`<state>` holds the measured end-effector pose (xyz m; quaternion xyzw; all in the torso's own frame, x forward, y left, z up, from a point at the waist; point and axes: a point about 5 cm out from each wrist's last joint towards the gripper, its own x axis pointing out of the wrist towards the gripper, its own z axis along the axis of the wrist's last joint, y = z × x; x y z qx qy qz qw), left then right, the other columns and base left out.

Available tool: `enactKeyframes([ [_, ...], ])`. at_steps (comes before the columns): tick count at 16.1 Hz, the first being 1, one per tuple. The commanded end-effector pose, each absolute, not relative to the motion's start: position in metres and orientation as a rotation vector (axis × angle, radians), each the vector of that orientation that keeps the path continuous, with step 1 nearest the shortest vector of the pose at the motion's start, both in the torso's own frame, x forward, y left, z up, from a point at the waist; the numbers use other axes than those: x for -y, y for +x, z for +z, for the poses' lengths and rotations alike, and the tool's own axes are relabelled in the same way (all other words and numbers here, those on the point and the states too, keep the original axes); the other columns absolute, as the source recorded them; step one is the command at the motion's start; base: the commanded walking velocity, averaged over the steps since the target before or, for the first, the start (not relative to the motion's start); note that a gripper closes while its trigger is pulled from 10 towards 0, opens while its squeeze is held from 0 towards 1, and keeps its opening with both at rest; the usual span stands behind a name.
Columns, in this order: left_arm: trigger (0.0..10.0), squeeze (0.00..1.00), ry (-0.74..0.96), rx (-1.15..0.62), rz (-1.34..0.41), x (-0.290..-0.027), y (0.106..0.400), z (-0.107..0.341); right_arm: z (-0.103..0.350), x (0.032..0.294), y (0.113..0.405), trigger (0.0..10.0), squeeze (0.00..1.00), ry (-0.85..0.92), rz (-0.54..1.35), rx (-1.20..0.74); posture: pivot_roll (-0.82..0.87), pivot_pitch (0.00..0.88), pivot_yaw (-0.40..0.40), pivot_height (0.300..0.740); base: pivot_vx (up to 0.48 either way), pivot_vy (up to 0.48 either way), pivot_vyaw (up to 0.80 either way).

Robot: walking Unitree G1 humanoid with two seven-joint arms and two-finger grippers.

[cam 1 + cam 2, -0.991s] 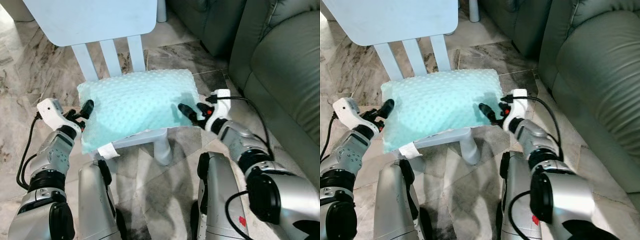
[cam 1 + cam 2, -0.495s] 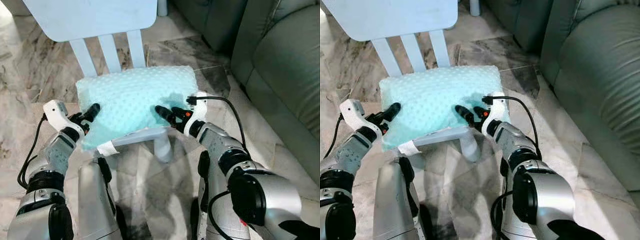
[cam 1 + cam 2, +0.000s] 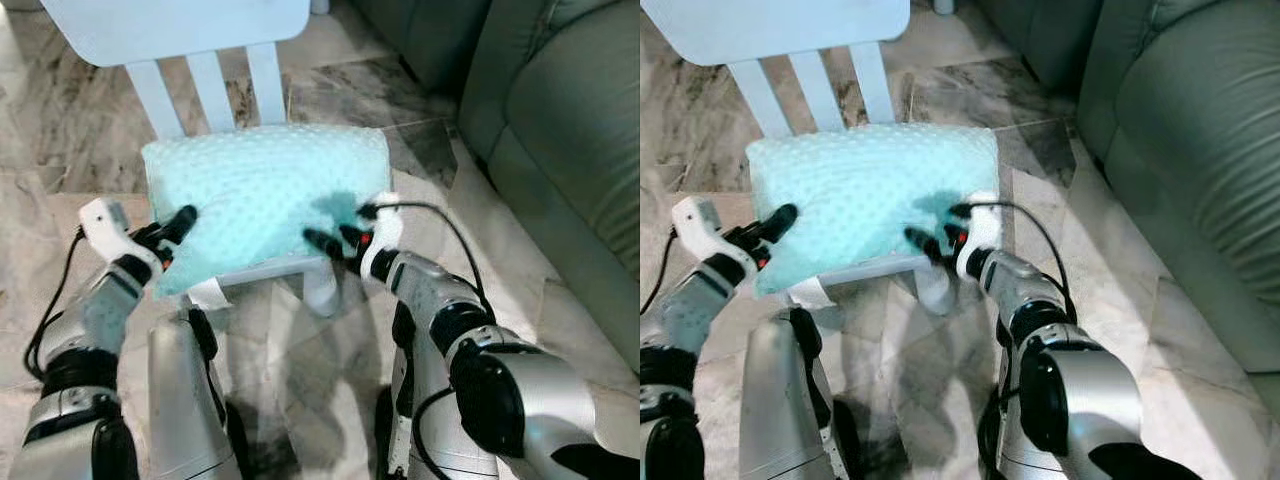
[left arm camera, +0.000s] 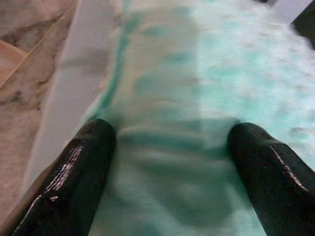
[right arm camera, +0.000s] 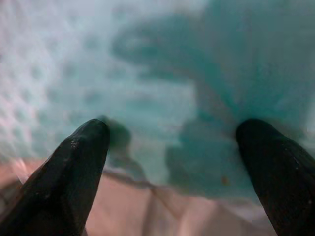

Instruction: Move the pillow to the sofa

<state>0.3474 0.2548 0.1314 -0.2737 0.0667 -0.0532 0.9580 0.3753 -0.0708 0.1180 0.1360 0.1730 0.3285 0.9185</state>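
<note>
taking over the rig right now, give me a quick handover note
Left gripper: open, at the pillow's left edge, fingers on the fabric.
Right gripper: open, at the pillow's front right edge.
The pillow lies on the small chair; the sofa is to the robot's right.
Done: both grippers are in place at the pillow.
Left: close on it, lift, turn right, set it on the sofa.

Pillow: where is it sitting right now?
The mint pillow lies on the pale blue chair's seat, between both open grippers, with the green sofa to the robot's right.
</note>
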Motion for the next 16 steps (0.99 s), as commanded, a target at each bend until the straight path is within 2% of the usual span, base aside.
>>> enactKeyframes([
  [1, 0.0, 0.0, -0.552, -0.143, -0.071, -0.266, 0.341, 0.127, 0.098, 0.064, 0.364, 0.0, 0.0, 0.263, 0.688, -0.448, 0.16, 0.386, 0.013, 0.398, 0.0, 0.0, 0.0],
  [5, 0.0, 0.0, -0.556, -0.138, -0.091, -0.265, 0.335, 0.126, 0.102, 0.056, 0.365, 0.0, 0.0, 0.246, 0.697, -0.431, 0.16, 0.388, 0.007, 0.398, 0.0, 0.0, 0.0],
  [16, 0.0, 0.0, -0.557, -0.139, -0.044, -0.272, 0.331, 0.124, 0.104, 0.072, 0.372, 0.0, 0.0, 0.171, 0.565, -0.368, 0.15, 0.391, 0.002, 0.398, 0.0, 0.0, 0.0],
])
